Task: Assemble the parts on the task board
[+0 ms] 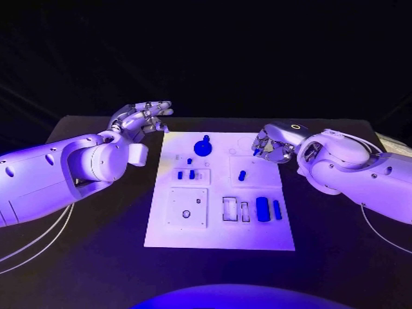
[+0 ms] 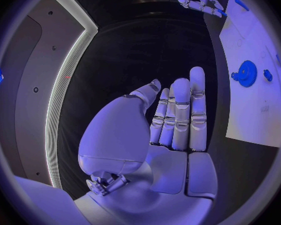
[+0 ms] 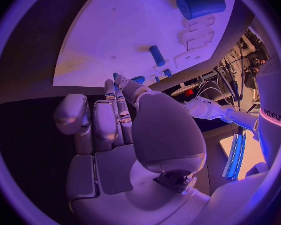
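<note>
A white rectangular task board (image 1: 220, 235) lay flat in the middle of the black table. Near its far edge sat a round blue gear (image 1: 203, 147) with a small blue piece just beyond it. Below, two short blue pegs (image 1: 186, 174) stood side by side in a raised oblong block, and a single small blue peg (image 1: 242, 175) sat in a second block to their right. Near the right edge, a thick blue cylinder (image 1: 262, 208) and a thinner blue bar (image 1: 277, 209) lay parallel beside two empty rectangular slots.

Left hand (image 2: 159, 150) fingers (image 2: 180, 115) straight, beside task board (image 2: 256, 110) with blue gear (image 2: 247, 73).
</note>
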